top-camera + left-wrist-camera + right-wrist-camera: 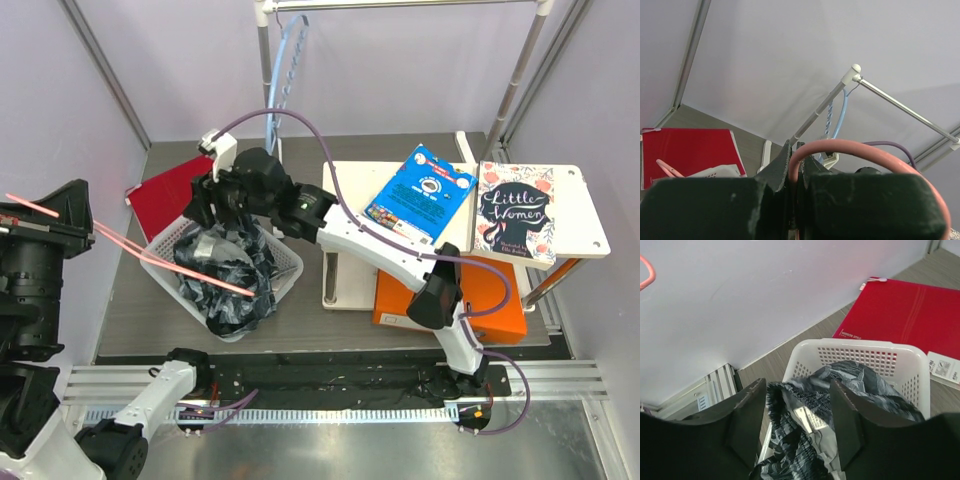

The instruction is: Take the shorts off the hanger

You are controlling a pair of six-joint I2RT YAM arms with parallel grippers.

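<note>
The black and grey camouflage shorts lie bunched in a white basket. My left gripper is at the far left, shut on the thin pink hanger. In the left wrist view the pink wire curves out from between the closed pads. One hanger arm reaches across the top of the shorts; I cannot tell whether it is threaded through them. My right gripper is open over the basket's far-left corner. In the right wrist view its jaws straddle the shorts without gripping them.
A red folder lies behind the basket. A light-blue hanger hangs from the rail at the back. A white shelf to the right carries a blue book and a "Little Women" book, with an orange box beneath.
</note>
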